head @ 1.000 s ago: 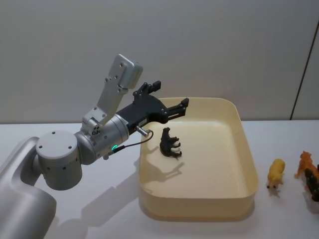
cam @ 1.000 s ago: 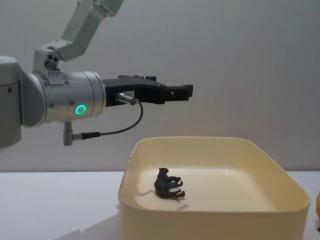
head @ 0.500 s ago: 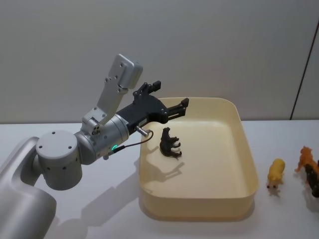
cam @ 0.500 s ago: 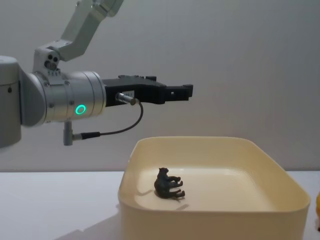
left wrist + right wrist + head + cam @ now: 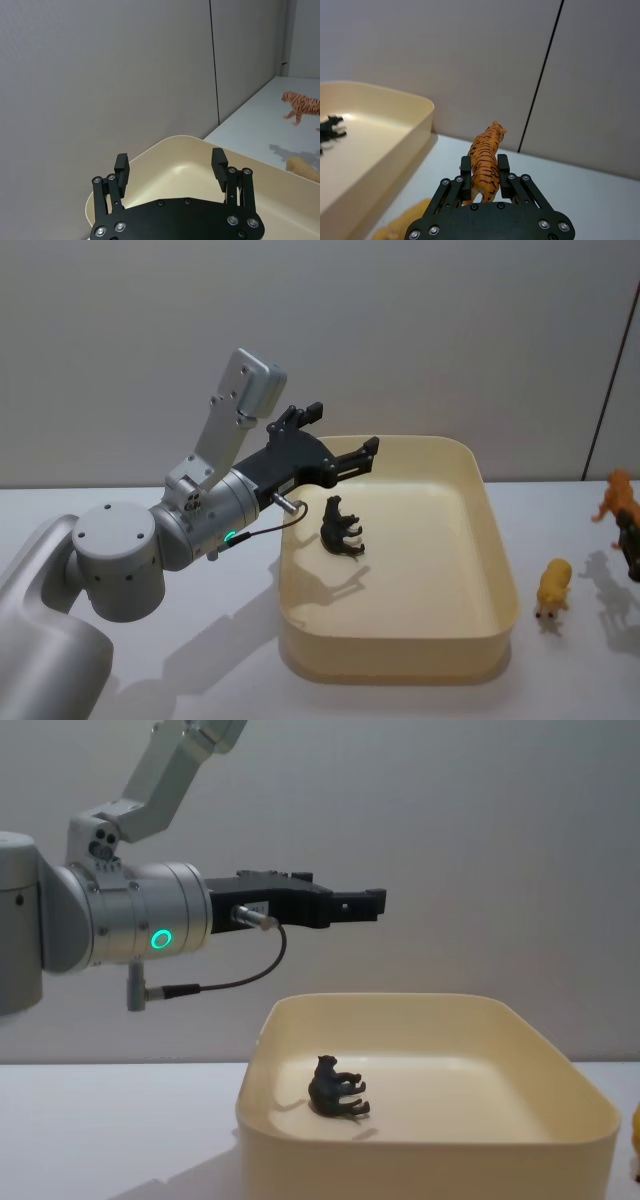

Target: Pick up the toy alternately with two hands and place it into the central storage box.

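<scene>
White worktop (image 5: 580, 680): right jaws pinch the tiger toy (image 5: 487, 155), with the box (image 5: 430, 665) to their left. Go over it high, then let go softly. Left jaws hang spread wide and empty above the box.

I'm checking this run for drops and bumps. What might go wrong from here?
The right gripper pinches the tiger with just its fingertips, so it may twist or slip in transit. The left gripper hangs open above the far left corner of the box; aiming the drop there risks a clash. A low carry might knock the yellow toy lying beside the box.
</scene>
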You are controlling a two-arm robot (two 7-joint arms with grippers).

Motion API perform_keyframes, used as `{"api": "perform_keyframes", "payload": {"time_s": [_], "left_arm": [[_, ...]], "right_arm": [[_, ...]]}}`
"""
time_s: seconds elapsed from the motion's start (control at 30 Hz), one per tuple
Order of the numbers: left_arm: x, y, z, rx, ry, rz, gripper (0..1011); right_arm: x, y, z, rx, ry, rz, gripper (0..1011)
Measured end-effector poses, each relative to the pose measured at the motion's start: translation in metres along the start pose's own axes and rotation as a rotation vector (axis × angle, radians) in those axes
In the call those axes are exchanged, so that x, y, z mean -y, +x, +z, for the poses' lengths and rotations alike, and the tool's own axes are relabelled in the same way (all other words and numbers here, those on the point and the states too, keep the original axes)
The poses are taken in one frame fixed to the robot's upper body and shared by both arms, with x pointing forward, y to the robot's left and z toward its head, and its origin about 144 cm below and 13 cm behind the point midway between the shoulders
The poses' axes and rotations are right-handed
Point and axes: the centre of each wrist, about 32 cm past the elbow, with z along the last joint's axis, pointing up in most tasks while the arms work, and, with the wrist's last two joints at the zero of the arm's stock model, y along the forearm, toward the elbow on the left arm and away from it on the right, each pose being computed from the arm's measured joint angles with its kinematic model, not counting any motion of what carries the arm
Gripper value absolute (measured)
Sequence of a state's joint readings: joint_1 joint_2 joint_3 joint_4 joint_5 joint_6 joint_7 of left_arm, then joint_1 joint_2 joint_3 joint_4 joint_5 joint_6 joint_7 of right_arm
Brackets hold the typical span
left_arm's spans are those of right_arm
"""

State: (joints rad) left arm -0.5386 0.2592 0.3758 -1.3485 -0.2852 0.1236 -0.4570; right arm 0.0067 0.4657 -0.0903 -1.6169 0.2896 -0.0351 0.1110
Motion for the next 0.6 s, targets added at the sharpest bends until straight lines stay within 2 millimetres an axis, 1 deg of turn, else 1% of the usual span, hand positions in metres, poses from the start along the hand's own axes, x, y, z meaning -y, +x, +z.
{"api": "perform_keyframes", "payload": {"time_s": [0.17,0.37,0.6], "left_arm": [[0.0,0.0,0.0,0.0,0.0,0.0,1002],[0.0,0.0,0.0,0.0,0.0,0.0,1002],[0.0,0.0,0.0,0.0,0.0,0.0,1002]], "right_arm": [[-0.008,-0.002,0.016,-0.009,0.076,0.032,291],[-0.018,-0.006,0.029,-0.022,0.134,0.08,291],[-0.034,-0.016,0.045,-0.042,0.191,0.174,291]]}}
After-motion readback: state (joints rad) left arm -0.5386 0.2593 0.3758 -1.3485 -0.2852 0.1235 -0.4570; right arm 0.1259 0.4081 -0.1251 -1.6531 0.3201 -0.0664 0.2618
